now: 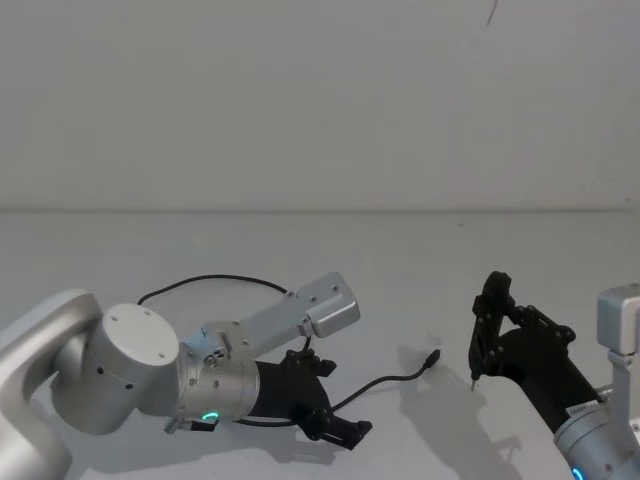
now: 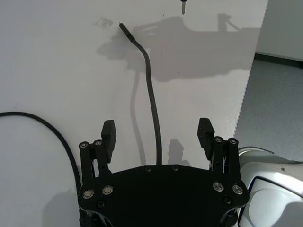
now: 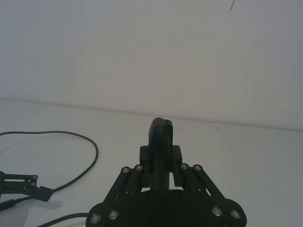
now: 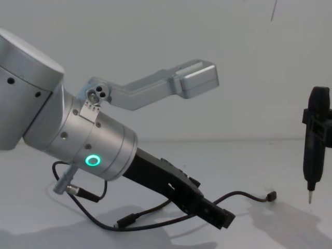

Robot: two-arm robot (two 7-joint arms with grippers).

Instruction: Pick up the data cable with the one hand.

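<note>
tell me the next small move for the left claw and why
Probably close the left claw: its fingers stand open either side of the data cable, which runs between them. The right claw, shut on a black tool, sits aside.

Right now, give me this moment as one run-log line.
left gripper: open, low, straddling data cable | data cable: on table, ungripped | right gripper: shut on metal-tipped tool, upright

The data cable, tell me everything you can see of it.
The data cable is a thin, black, flexible cord lying on the white table. One stretch loops behind the left arm; another runs between the open fingers of the left gripper, ungripped, and ends in a small plug that seems raised slightly off the surface, short of the slim tool in the right gripper.
</note>
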